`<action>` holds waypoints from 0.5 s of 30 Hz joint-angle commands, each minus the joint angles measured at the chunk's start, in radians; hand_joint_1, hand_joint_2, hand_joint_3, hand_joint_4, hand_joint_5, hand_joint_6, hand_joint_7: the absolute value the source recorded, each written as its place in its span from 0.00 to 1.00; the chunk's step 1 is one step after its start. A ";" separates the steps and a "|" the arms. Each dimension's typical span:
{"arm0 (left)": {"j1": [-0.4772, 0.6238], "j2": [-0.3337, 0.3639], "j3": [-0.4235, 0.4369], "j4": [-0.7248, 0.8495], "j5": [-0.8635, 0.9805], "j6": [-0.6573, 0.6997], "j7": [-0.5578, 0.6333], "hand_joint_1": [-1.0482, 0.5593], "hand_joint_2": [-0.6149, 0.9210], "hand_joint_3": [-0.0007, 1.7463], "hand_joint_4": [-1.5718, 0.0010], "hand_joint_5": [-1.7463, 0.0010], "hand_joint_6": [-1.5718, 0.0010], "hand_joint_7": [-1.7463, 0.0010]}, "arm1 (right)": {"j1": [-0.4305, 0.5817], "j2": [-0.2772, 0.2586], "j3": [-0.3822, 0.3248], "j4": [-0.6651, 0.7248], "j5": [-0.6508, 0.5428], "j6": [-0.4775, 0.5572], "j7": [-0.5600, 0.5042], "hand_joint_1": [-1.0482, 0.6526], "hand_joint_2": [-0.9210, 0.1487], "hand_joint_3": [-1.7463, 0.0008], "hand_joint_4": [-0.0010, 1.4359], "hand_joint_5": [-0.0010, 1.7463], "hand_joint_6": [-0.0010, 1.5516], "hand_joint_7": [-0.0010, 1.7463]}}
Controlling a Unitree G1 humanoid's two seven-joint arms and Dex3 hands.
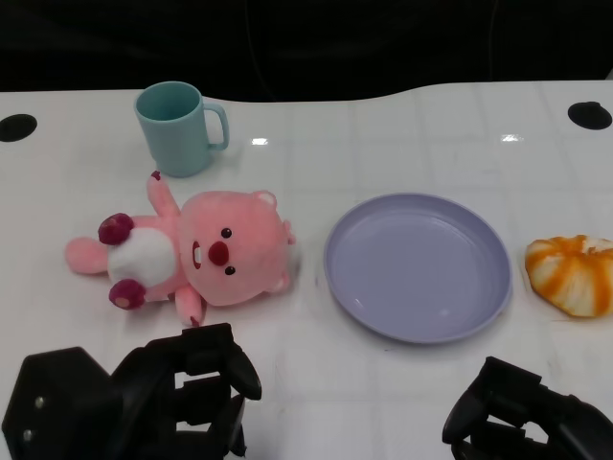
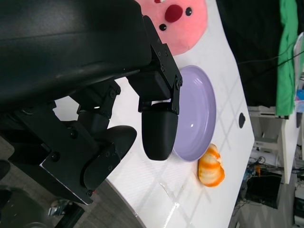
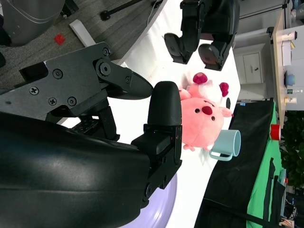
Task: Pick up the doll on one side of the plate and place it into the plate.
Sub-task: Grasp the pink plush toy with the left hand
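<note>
Head view shows the pink doll (image 1: 196,251) lying on its back on the white tabletop (image 1: 402,125), just beside the lilac plate (image 1: 417,265), toward the left edge. A teal mug (image 1: 178,127) stands behind the doll near the far edge; an orange-striped bun (image 1: 573,274) lies by the right edge. Both hands hover near the front edge, left hand (image 1: 144,398) close to the doll, right hand (image 1: 532,422) before the plate, fingers apart, holding nothing.

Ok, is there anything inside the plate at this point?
No. The purple plate holds nothing in the head view; its whole inside is bare. The pink doll lies on the table beside it, apart from its rim. The left wrist view hides part of the plate.
</note>
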 commanded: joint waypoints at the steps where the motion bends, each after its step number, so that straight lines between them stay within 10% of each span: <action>1: 0.007 0.012 0.008 0.006 0.027 -0.077 -0.002 0.57 0.73 0.63 0.53 0.18 0.50 0.47 | 0.009 -0.008 0.000 -0.013 0.000 -0.003 -0.002 0.44 0.16 0.55 0.50 1.00 0.33 0.94; 9: -0.028 0.020 0.022 -0.012 0.128 -0.161 0.046 0.49 0.97 0.17 0.65 0.40 0.55 0.79 | 0.007 -0.009 0.013 -0.006 -0.003 -0.008 0.003 0.46 0.17 0.54 0.49 1.00 0.33 0.95; 15: -0.084 0.070 0.037 0.001 0.230 -0.238 0.048 0.46 1.00 0.13 0.73 0.47 0.60 0.87 | 0.011 -0.007 0.023 -0.005 -0.010 -0.016 0.000 0.46 0.17 0.54 0.49 1.00 0.33 0.94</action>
